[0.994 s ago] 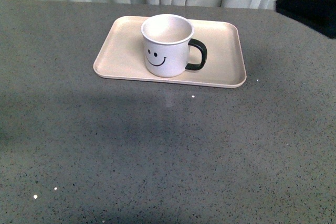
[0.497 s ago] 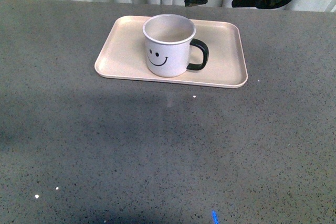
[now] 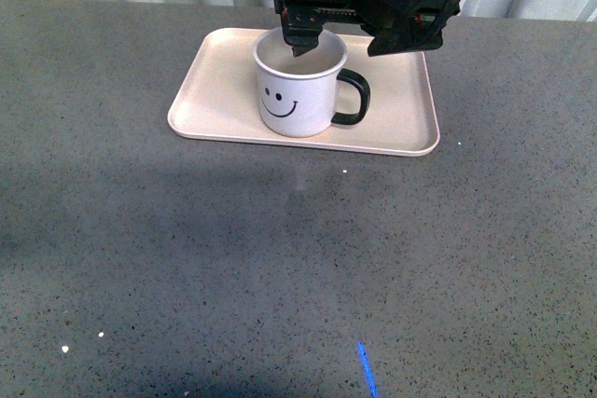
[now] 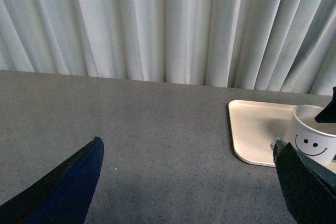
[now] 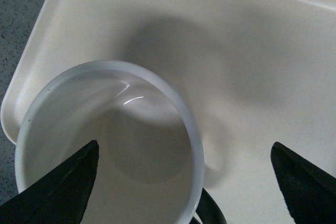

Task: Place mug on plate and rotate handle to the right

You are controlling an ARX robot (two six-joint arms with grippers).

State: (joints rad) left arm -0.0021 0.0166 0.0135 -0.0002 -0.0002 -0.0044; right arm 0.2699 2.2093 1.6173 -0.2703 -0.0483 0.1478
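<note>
Right tool point(image 5: 184, 153): jaws wide apart, astride rim of mug point(image 3: 297, 90) below. Hazard: uneven squeeze could tip it, turning handle point(image 3: 353, 98) astray.

Table point(image 3: 280, 267): a dark grey, finely speckled top was noted, flat and matt, running the full width of the front view. A broad, softer shadow was recorded across its middle.

Plate point(image 3: 215, 90): the pale pink-beige tray was found lying flat on the far part of the table, near the centre, long sides running left to right, its low rim and rounded corners plainly seen.

A few tiny white specks point(image 3: 63, 349) were logged on the near left. A short blue streak point(image 3: 366, 370) was seen at the near edge; paint or light could not be told.
</note>
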